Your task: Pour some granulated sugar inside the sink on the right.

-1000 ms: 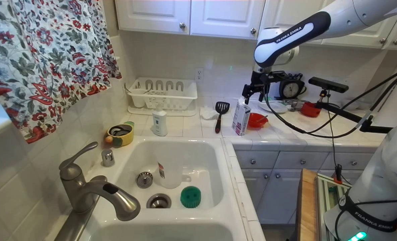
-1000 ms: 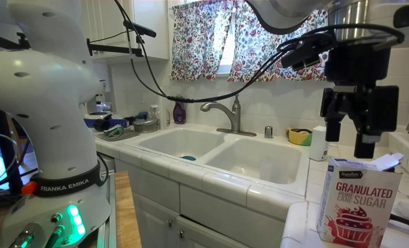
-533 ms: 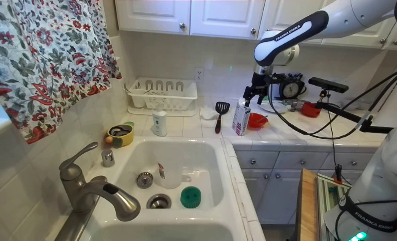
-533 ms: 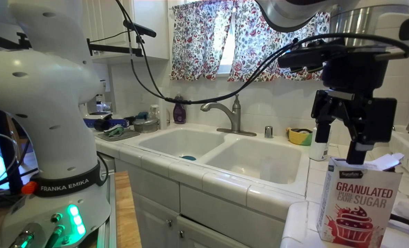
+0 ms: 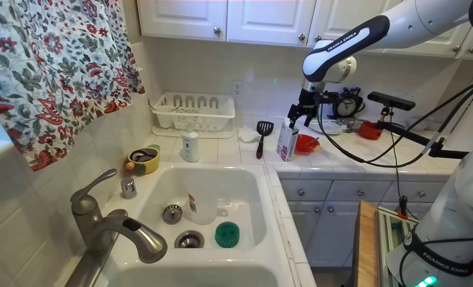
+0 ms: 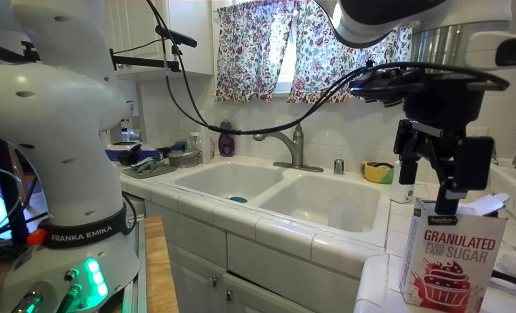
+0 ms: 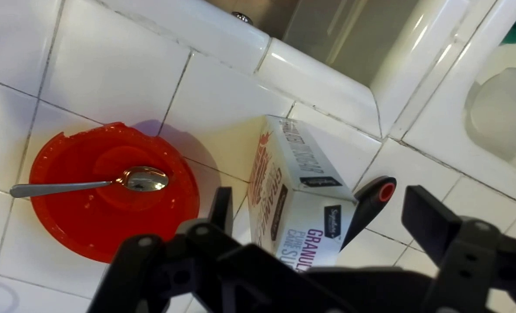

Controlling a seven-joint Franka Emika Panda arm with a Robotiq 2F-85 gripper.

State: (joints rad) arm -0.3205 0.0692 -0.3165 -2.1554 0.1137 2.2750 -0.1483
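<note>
fingers (image 6: 447,203) | lower than a second ago | nearer the sugar carton (image 6: 454,261)

"How many sugar boxes (image 6: 456,256) can be counted?"

"One is counted."

"And how many sinks (image 6: 323,195)?"

"Two are seen, and one tap (image 5: 119,229)."

"How many curtains (image 6: 253,52)?"

"Two are found."

"What else can be counted?"

"One purple bottle (image 6: 226,144) and one robot arm (image 5: 348,44) are seen. One dish rack (image 5: 204,120), one spatula (image 5: 260,149) and one clock (image 5: 346,107) are seen too."

"And in the wrist view?"

"One red bowl (image 7: 84,217) and one spoon (image 7: 142,179) are shown."
</note>
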